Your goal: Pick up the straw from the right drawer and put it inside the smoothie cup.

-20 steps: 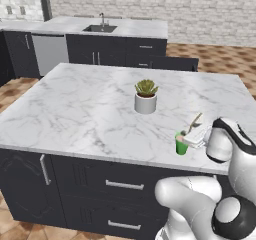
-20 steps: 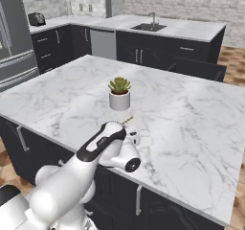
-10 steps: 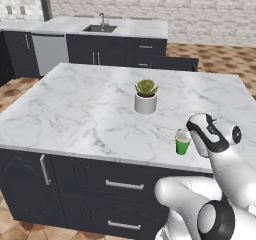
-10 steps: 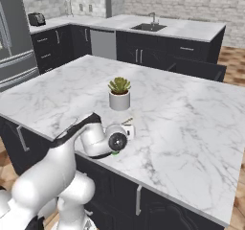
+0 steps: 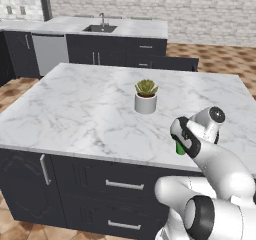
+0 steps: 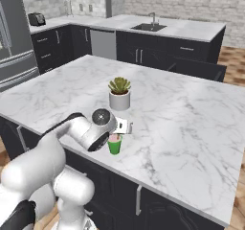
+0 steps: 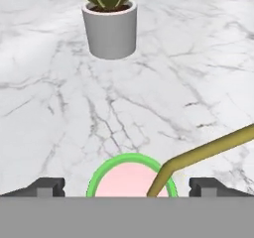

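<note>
Left base view: the arm bends low over the near edge of the marble bench point(image 5: 90, 109), and its wrist covers most of the smoothie cup point(image 5: 179, 148), of which a green sliver shows just under the hand. The potted succulent point(image 5: 145, 96) stands farther in, well apart from the cup.

Right base view: the green cup point(image 6: 114, 144), pink at the top, sits upright near the bench's front edge with the hand right beside and above it.

Hand view: the claw point(image 7: 129, 186) is spread wide, its two tips standing on either side of the cup's green rim point(image 7: 131, 158) and gripping nothing. The straw point(image 7: 208, 149) has its lower end down in the pink contents and leans out to one side over the rim, free of the tips.

Judged from this, the placing step looks finished. What remains is to lift the hand straight away without brushing the leaning straw or tipping the cup.
</note>
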